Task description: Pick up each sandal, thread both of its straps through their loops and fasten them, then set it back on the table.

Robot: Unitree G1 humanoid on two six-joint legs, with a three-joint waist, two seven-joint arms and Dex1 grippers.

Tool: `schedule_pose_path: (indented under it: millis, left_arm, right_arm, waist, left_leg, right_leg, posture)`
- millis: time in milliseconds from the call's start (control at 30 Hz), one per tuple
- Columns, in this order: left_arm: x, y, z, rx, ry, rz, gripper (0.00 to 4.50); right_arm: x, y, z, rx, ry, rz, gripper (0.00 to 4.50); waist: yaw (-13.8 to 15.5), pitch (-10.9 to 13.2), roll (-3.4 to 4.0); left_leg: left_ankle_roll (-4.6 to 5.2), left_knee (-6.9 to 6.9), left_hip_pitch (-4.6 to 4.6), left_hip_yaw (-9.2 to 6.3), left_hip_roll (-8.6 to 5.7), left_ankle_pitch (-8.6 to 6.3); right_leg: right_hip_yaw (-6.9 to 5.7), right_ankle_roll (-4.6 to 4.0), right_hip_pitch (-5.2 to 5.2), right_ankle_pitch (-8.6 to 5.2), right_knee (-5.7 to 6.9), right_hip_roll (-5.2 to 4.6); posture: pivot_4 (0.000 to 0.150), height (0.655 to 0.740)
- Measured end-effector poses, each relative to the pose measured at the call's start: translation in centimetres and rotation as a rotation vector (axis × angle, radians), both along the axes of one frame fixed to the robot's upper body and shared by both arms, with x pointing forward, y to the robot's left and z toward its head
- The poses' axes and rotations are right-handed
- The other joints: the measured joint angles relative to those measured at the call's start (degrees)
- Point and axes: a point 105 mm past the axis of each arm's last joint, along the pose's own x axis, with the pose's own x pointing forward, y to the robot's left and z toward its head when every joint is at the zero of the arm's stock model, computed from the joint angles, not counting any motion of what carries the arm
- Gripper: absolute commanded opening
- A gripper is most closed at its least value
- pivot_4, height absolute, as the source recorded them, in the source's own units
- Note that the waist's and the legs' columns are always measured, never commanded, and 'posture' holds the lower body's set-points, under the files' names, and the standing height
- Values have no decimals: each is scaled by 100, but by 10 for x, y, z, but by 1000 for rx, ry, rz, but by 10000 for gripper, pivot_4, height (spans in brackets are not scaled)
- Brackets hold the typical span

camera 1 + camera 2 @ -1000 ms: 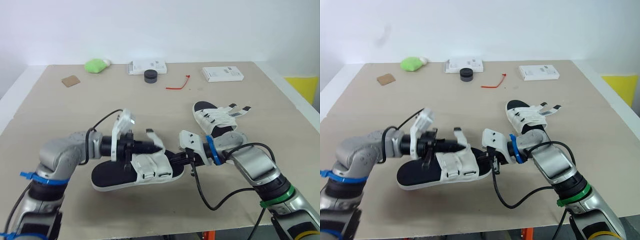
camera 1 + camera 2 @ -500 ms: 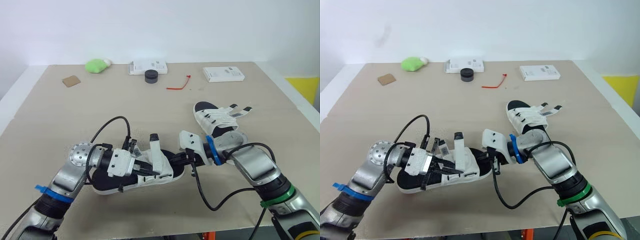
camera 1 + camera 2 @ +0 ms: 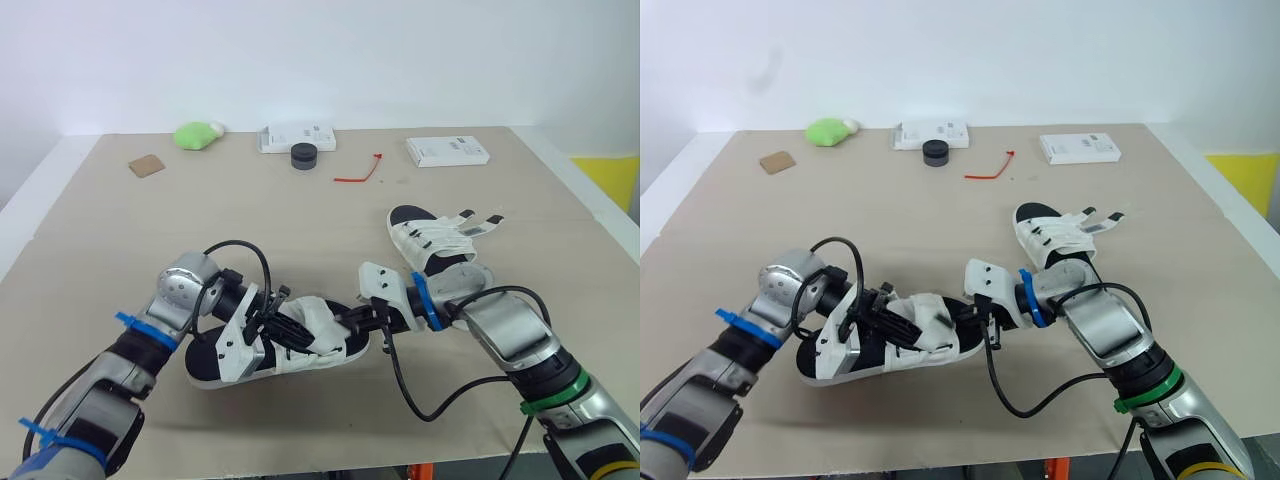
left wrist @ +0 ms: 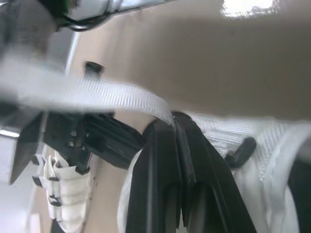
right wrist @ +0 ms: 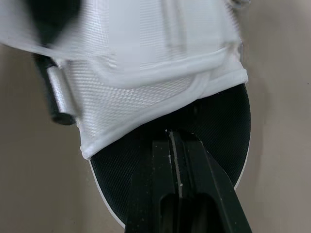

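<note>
Two sandals, neither finished. Near sandal (image 3: 330, 345): front of desk (image 3: 200, 210), between both grippers; left gripper (image 4: 170, 121) fingers pinched on its strap (image 4: 97, 94), right gripper (image 5: 170, 137) fingers closed together against its insole (image 5: 218, 126). Far sandal (image 3: 432, 242): lying right, straps loose, awaiting its turn.

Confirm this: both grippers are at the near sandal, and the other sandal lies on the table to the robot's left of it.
Not quite. The other sandal lies to the robot's right of the near sandal, as the left eye view shows.
</note>
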Motion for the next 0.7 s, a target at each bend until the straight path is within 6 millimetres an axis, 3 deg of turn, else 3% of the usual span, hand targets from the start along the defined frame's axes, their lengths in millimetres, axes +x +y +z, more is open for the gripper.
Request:
schedule_pose_path:
  millis: [200, 367, 467, 633, 667, 700]
  left_arm:
    - [8, -1, -3, 9, -27, 7, 1061]
    - [12, -16, 7, -69, 109, 80, 1061]
    - [13, -22, 9, -87, 152, 89, 9551]
    - [18, -27, 21, -128, 167, 105, 32981]
    - [19, -28, 23, -138, 171, 108, 36329]
    - [20, -30, 25, -157, 182, 116, 36329]
  right_arm:
    - [-1, 1, -1, 0, 2, 5, 0]
    - [0, 0, -1, -4, 0, 1, 0]
    - [0, 0, 0, -4, -4, 1, 0]
    - [1, 1, 1, -3, -5, 9, 0]
    - [1, 1, 1, -1, -5, 9, 0]
    - [1, 2, 1, 1, -5, 11, 0]
  waist:
    - [-1, 0, 1]
    - [-2, 0, 1]
    - [-2, 0, 0]
    - [-2, 0, 0]
    - [-2, 0, 0]
    - [-3, 1, 0]
  left_leg:
    - [16, 0, -1, 0, 1, -8]
    - [18, 7, -2, -1, 1, -9]
    - [20, 9, -2, -1, 1, -7]
    - [21, 10, -2, 0, 1, -8]
    - [21, 9, -2, 0, 1, -8]
    - [21, 9, -2, 0, 1, -8]
  right_leg:
    - [1, 2, -1, -2, 0, 2]
    - [0, 3, 0, -2, 4, 2]
    - [-1, 4, 0, -1, 6, 4]
    - [1, 4, 0, -1, 5, 3]
    - [1, 4, 0, -1, 5, 3]
    - [1, 4, -1, -1, 5, 4]
  posture:
    - [1500, 7400]
    - [1500, 7400]
    - [1500, 7400]
    - [1500, 7400]
    - [1500, 7400]
    - [1500, 7400]
